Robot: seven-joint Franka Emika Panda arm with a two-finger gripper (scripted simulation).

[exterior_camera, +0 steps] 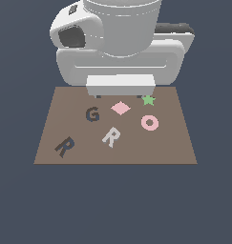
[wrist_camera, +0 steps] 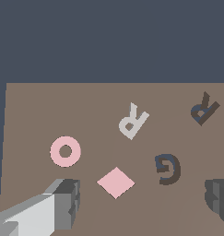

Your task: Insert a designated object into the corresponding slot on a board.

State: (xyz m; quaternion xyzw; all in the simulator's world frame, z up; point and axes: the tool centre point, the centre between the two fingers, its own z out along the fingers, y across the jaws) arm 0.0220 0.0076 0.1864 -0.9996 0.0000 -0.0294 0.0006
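Lying loose on board (exterior_camera: 174,143): grey R (exterior_camera: 111,137)

Brown rectangular board (exterior_camera: 179,147) lies flat on a plain dark blue-grey ground (exterior_camera: 115,205); the far edge is partly hidden by the arm's body.

On the board:
- Light grey letter R (exterior_camera: 111,137), near the middle, slightly tilted, toward the near edge.
- Dark navy R-shaped slot (exterior_camera: 64,147), near the near corner at the exterior view's left, tilted, well apart from the grey R.
- Dark G shape (exterior_camera: 92,114), between the middle and the far edge, left of centre.
- Pink diamond (exterior_camera: 121,108), just beside the G, toward the far edge.
- Pink ring (exterior_camera: 149,123), right of centre.
- Green star (exterior_camera: 148,100), close to the far edge, beyond the ring.

None of these items touch one another.
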